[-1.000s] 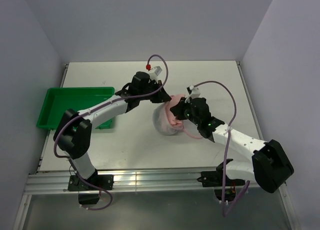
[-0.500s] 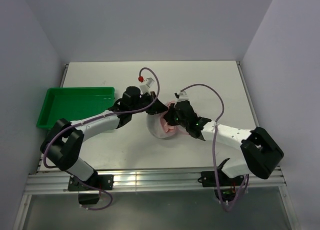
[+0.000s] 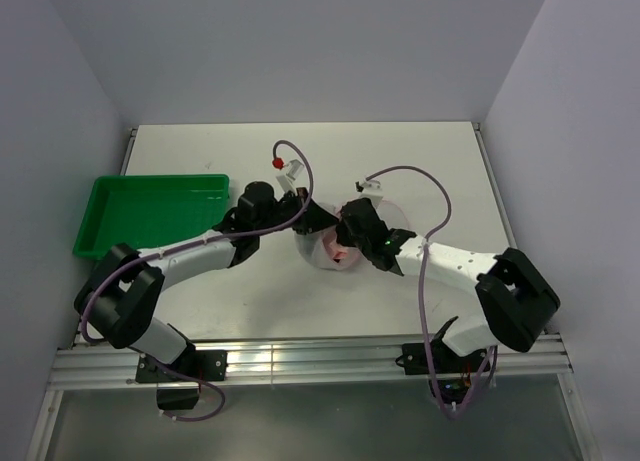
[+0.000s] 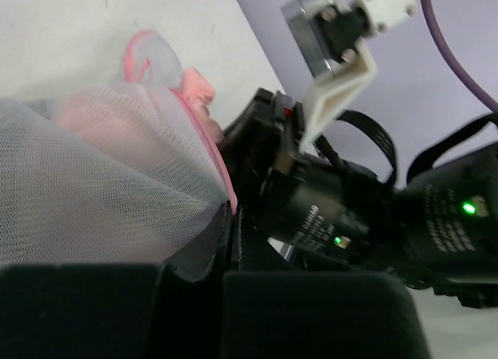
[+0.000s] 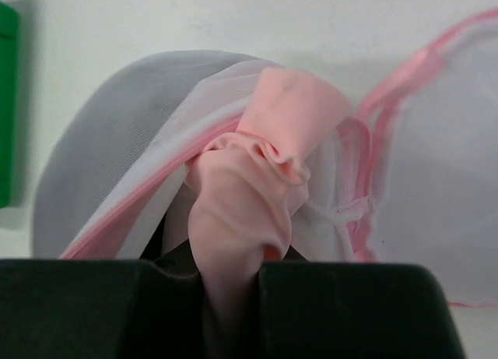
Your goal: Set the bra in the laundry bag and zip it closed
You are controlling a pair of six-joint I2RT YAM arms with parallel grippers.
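The laundry bag (image 3: 322, 251), white mesh with pink zipper trim, lies mid-table between both grippers. My left gripper (image 3: 305, 224) is shut on the bag's mesh rim (image 4: 198, 242) at its left side. My right gripper (image 3: 345, 239) is shut on the pink bra (image 5: 249, 211), whose bunched fabric hangs out of the jaws over the bag's open mouth (image 5: 156, 180). The bag's pink-trimmed lid flap (image 5: 436, 164) lies to the right. In the left wrist view the bra (image 4: 101, 114) shows pink through the mesh (image 4: 85, 195), and the right arm's wrist fills the right side.
A green plastic tray (image 3: 150, 213) stands at the table's left edge. Purple cables loop above both wrists. The table's white top (image 3: 420, 161) extends behind the bag, with walls close on the left, back and right.
The right gripper has moved down over the bag, and the left one toward the table's front edge. The right gripper has carried the bra down into the bag's mouth; the left arm has lowered and stretched flatter.
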